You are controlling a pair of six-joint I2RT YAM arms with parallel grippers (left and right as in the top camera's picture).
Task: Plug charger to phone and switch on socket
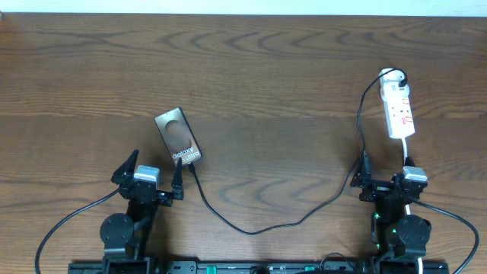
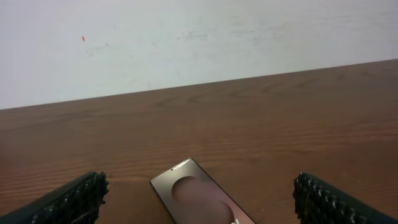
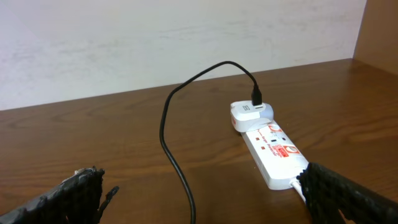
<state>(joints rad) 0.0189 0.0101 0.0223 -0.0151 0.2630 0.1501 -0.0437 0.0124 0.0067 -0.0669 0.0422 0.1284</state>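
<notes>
Farthest left in the overhead view we find the left gripper, released. Its two studded fingers are spread wide and hold nothing, hanging well above the wooden table.

Just beyond it, at about 1 o'clock from the gripper, the phone lies flat. Its face is up and its far end is tipped toward 11 o'clock. In the left wrist view its far corner shows between the open fingers, touching neither of them.

The charger meets the phone's near short edge. We cannot tell whether the tip is fully seated in the port. From there the black cable sags toward 5 o'clock and sweeps right across the table. It passes just beside the right gripper's left finger and climbs toward 12 o'clock. It ends plugged into a white adapter at the far end of the socket.

The socket lies at roughly 3 o'clock on the table, lengthwise along the 12-to-6 line, and its red markings face up. We cannot read its switch position. Its white cord leaves the near end toward 6 o'clock.

The right gripper sits at 6 o'clock from the socket, likewise released. Its fingers are wide apart and grasp nothing, and the socket's near end lies just beside the right finger.
</notes>
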